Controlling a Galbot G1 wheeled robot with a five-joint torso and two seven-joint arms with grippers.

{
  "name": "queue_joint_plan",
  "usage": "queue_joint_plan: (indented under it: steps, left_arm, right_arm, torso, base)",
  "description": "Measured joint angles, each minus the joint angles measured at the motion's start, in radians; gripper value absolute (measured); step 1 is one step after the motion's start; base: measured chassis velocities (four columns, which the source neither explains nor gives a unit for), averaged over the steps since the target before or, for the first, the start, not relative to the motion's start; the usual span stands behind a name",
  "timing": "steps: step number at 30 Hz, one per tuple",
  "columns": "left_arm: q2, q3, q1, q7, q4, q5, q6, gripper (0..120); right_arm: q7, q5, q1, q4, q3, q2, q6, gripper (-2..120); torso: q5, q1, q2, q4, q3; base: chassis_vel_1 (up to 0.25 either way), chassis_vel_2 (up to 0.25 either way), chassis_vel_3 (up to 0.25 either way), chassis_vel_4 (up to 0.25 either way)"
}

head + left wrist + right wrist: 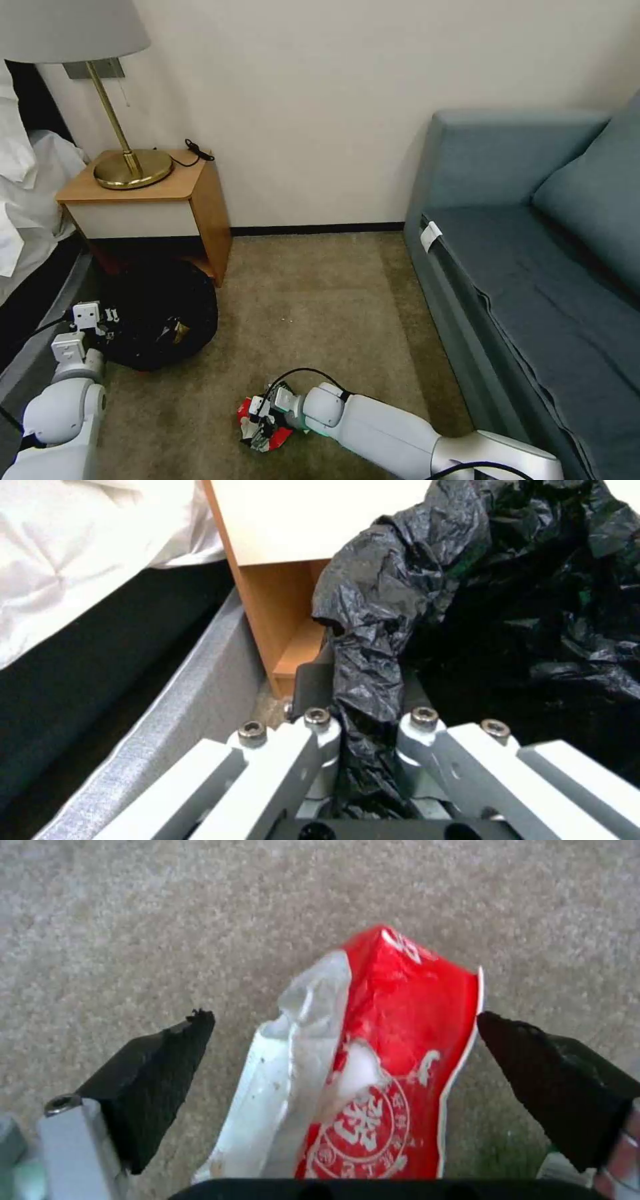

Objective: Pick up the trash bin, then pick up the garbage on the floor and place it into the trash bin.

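The trash bin [160,313] stood on the carpet [320,300] just in front of the wooden nightstand [153,200], between the bed [27,200] and the open floor, its crinkly black bag [373,630] spread over the rim so that none of the bin's own wall could be seen. Inside the dark lining a small gold-brown scrap [179,331] glinted; what else lay in there could not be made out. The left gripper [107,319] was at the bin's near-left edge, and in the left wrist view its fingers [319,730] were pinched together on a fold of the bag at the rim. Well apart from the bin, toward the sofa [527,267], the crushed red-and-white pack [263,427] lay flat on the carpet. The right gripper [347,1050] was down over it with its jaws spread wide, one black pad [160,1065] on each side of the pack, the right-hand pad just touching its edge.
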Motion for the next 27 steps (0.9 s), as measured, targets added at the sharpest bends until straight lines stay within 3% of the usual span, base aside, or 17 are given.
queue_joint_plan:
  steps: [13,23,25,27]
  left_arm:
    - [0.002,0.003,-0.006,0.000,0.011,-0.001,-0.004,4]
    - [0.005,0.004,-0.009,0.000,0.012,-0.003,-0.006,4]
    - [0.006,0.004,-0.009,0.001,0.015,-0.003,-0.006,4]
    - [0.006,0.005,-0.009,0.001,0.016,-0.003,-0.006,4]
  right_arm:
    - [-0.019,-0.036,-0.004,-0.056,0.026,0.012,0.010,100]
    - [-0.036,-0.042,-0.001,-0.063,0.032,0.015,0.011,67]
    - [-0.038,-0.043,0.001,-0.063,0.034,0.014,0.011,55]
    - [-0.039,-0.043,0.001,-0.063,0.035,0.014,0.011,52]
  torso:
    - [0.0000,0.000,0.000,0.0000,0.000]
    - [0.0000,0.000,0.000,0.0000,0.000]
    - [0.0000,0.000,0.000,0.0000,0.000]
    - [0.0000,0.000,0.000,0.0000,0.000]
  base:
    - [0.000,0.000,0.000,0.000]
    - [0.000,0.000,0.000,0.000]
    - [0.000,0.000,0.000,0.000]
    - [0.000,0.000,0.000,0.000]
